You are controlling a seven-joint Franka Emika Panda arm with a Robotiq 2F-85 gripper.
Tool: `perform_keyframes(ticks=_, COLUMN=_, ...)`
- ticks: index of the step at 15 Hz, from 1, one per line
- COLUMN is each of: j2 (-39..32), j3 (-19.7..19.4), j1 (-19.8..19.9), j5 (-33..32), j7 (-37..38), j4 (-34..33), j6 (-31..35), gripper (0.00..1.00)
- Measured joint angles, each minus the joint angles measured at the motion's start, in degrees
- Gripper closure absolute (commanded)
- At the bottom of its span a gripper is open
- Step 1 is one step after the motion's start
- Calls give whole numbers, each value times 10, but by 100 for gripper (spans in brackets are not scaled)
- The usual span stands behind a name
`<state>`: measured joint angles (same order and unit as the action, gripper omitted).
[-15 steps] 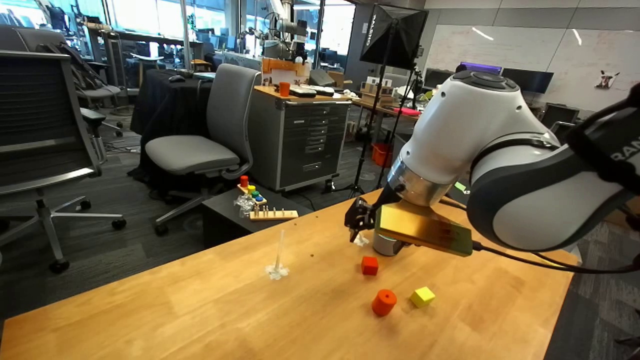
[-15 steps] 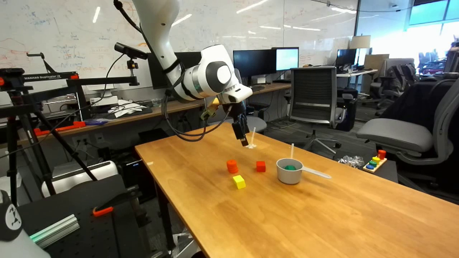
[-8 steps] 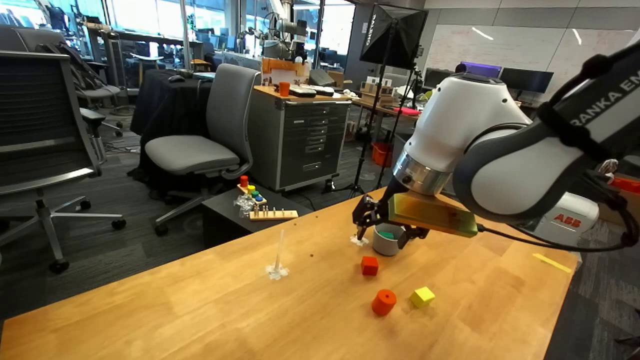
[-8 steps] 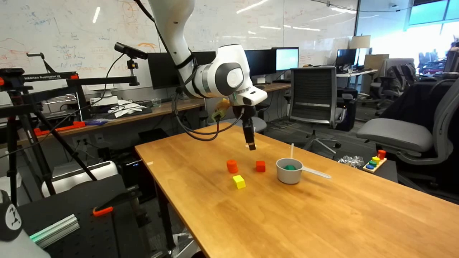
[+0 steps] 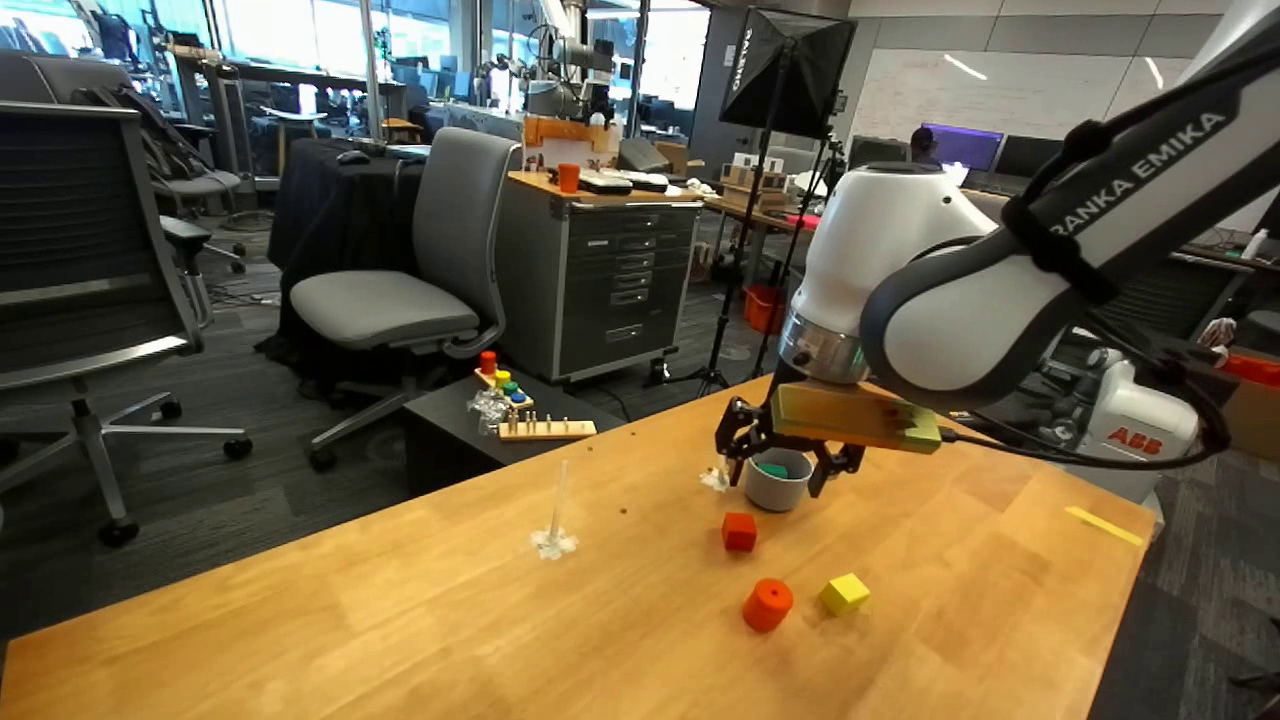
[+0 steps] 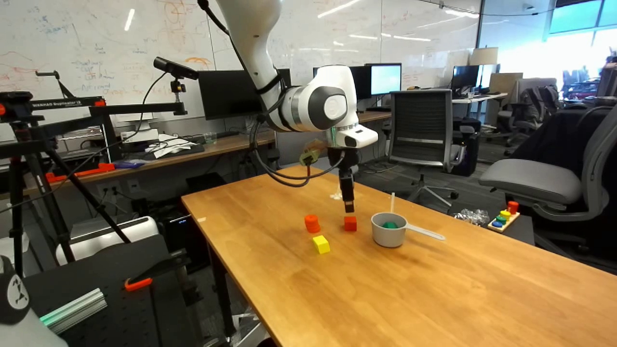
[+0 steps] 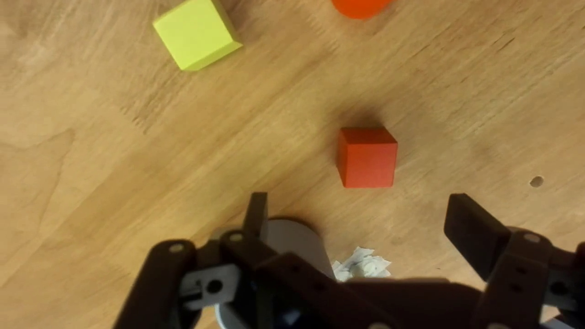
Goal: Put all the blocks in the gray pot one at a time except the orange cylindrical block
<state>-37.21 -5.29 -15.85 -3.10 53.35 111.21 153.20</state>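
In both exterior views a dark green block (image 6: 390,225) lies inside the gray pot (image 6: 388,237), whose handle points away to one side. Beside the pot, on the table, rests the red block (image 5: 739,532). The yellow block (image 5: 846,594) and the orange cylindrical block (image 5: 768,605) stand close to each other, apart from the pot. My gripper (image 7: 358,205) is open and points down, above table height, with nothing between its fingers. The wrist view shows the red block (image 7: 370,164) just ahead of the gap, while the left finger covers part of the pot (image 7: 297,242).
A thin upright peg (image 5: 560,500) is taped to the wooden table (image 5: 400,620). Another peg (image 6: 392,202) rises behind the pot, with white tape (image 7: 363,264) at its base. Off the table, a low dark stand holds a pegboard (image 5: 548,429) and a stacking toy (image 6: 504,218).
The arm has swung toward the red block and pot, and my gripper has come lower and turned more upright. It has stayed open; the blocks and pot have not moved.
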Motion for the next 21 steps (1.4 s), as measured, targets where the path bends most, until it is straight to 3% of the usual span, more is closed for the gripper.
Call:
perform_keyframes(ticks=6, j2=-47, j3=-5, j1=2, j5=0, j7=0, j4=-60, j6=-68, gripper=0)
perform_keyframes(ticks=21, j2=-126, j3=-4, j1=-15, j5=0, j7=-10, j4=-164, j6=-91, gripper=0)
